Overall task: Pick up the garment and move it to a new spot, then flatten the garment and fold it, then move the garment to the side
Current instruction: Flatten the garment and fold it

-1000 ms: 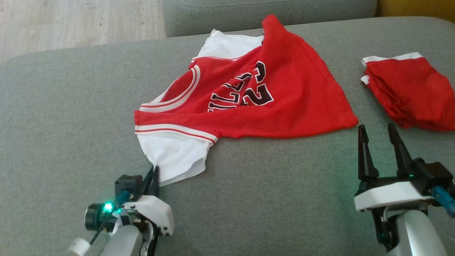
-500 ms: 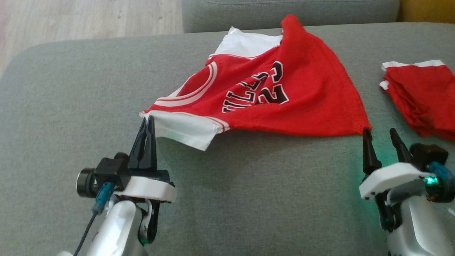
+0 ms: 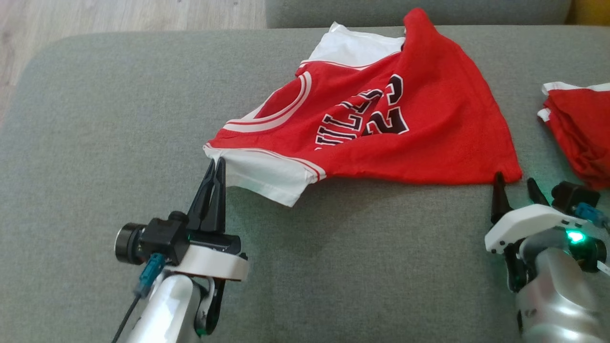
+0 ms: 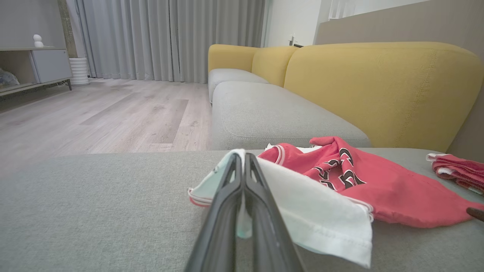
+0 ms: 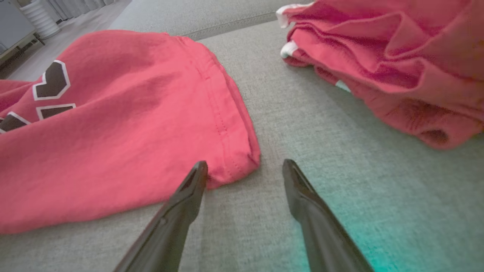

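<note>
The garment (image 3: 381,119) is a red jersey with white sleeves and dark lettering, spread crookedly on the grey sofa seat (image 3: 95,119). My left gripper (image 3: 215,163) is shut on the edge of the near white sleeve (image 3: 267,174), lifting it a little off the seat; the left wrist view shows the white cloth (image 4: 314,223) pinched between my closed fingers (image 4: 261,211). My right gripper (image 3: 514,183) stands open low over the seat, just in front of the jersey's near right corner (image 5: 234,162), which lies between and ahead of my fingertips (image 5: 198,172).
A second red garment (image 3: 579,133) lies folded in a pile at the right edge of the seat, close to my right gripper (image 5: 245,166). Yellow back cushions (image 4: 378,87) rise behind the sofa. Wooden floor (image 3: 119,14) lies beyond the seat's far left edge.
My left gripper has lifted the white sleeve edge and carried it away from me. The right gripper has crept forward toward the jersey's corner. The camera has shifted too.
</note>
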### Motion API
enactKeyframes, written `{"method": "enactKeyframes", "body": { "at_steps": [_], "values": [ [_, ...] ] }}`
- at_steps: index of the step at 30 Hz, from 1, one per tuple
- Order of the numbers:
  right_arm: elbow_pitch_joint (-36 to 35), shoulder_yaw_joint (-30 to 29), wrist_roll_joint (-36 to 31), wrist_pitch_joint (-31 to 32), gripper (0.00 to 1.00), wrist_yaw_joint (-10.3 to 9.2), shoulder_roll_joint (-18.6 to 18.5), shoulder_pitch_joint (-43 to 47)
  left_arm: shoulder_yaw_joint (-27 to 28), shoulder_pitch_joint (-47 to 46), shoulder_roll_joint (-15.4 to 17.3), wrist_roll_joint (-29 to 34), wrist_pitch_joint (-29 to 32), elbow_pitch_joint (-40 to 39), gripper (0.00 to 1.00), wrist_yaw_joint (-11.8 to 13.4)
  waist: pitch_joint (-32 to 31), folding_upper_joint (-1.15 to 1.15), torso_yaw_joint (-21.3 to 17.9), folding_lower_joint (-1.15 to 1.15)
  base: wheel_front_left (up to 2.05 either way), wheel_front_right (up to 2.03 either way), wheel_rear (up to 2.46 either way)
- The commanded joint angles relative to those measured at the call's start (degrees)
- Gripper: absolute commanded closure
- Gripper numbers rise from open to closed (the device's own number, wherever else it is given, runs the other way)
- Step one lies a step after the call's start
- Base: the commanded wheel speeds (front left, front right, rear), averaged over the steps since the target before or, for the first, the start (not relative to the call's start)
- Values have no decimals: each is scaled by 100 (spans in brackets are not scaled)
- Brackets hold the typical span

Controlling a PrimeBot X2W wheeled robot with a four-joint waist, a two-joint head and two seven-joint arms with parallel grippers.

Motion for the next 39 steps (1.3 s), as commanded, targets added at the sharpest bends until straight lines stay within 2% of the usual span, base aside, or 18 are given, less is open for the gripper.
{"method": "enactKeyframes", "body": {
  "at_steps": [1,5,6,7,8,9,15,21,29,34,39],
  "values": [
    [64,83,-100,-195,0,-5,-21,-278,159,-108,21,50,-55,-226,100,-40,35,0,21,0,0,0,0],
    [487,-41,-202,-391,0,-5,-21,-470,144,-104,13,93,-55,-192,100,-75,60,0,25,0,0,0,0],
    [590,-58,-222,-430,5,-5,-21,-515,146,-104,14,102,-55,-177,100,-83,61,0,25,0,0,0,0],
    [686,-56,-241,-471,26,-5,-21,-560,150,-103,15,110,-55,-165,100,-88,61,0,23,0,0,0,0],
    [773,-53,-261,-510,68,-5,-21,-604,156,-102,16,112,-55,-146,100,-91,62,0,18,0,0,0,0],
    [849,-41,-284,-551,100,-5,-21,-649,163,-103,18,113,-55,-125,100,-94,62,0,12,0,0,0,0],
    [1039,45,-279,-731,100,-5,-21,-832,218,-102,37,84,-55,2,100,-107,-25,0,-44,0,0,0,0],
    [711,607,87,-800,100,-5,-21,-916,359,-193,153,62,-55,-33,100,-138,-256,0,-160,0,0,0,0],
    [-743,1400,856,-804,100,-5,-21,-842,667,-811,250,-206,-25,-392,100,-254,-630,0,-314,0,0,0,0],
    [-1808,1566,898,-618,100,-5,-21,-928,911,-1448,304,-375,107,-802,100,-212,-898,0,-409,0,0,0,0],
    [-2942,1612,760,-118,100,-5,-47,-856,1125,-1819,395,-465,283,-1357,100,-87,-1132,0,-503,0,0,0,0]
  ]
}}
